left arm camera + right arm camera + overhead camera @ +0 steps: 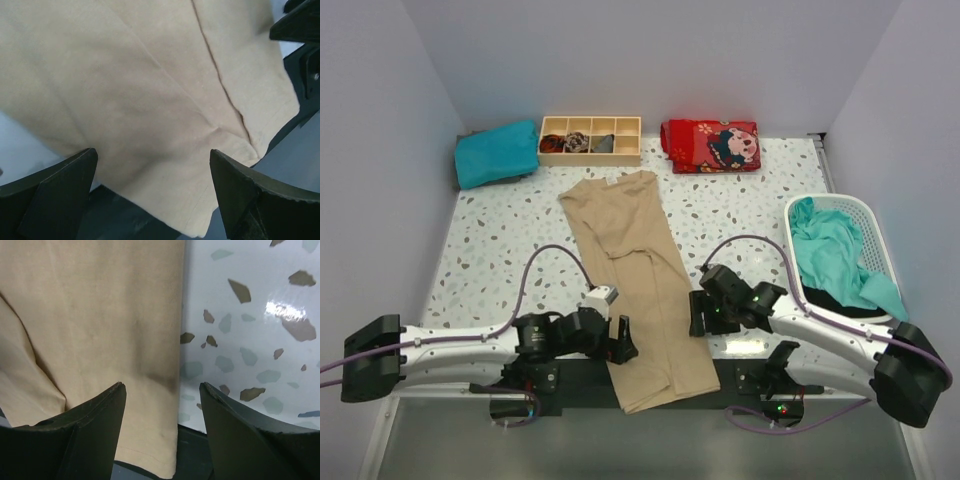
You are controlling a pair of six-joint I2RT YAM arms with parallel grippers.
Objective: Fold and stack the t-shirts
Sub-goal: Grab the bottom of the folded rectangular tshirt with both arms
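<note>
The tan-beige t-shirt [632, 280] lies folded into a long narrow strip down the middle of the table, its near end hanging over the front edge. My left gripper [623, 340] is open at the strip's left edge, its jaws straddling the cloth [150, 100]. My right gripper [696, 313] is open at the strip's right edge, above the cloth's border [100, 315]. A folded teal t-shirt [496, 153] sits at the back left. Another teal t-shirt [835, 255] lies crumpled in the white basket [875, 235].
A wooden divided box [590, 139] stands at the back centre. A red patterned folded cloth [711, 146] lies at the back right. The dark base plate [740, 375] runs along the front edge. Walls enclose the table on three sides.
</note>
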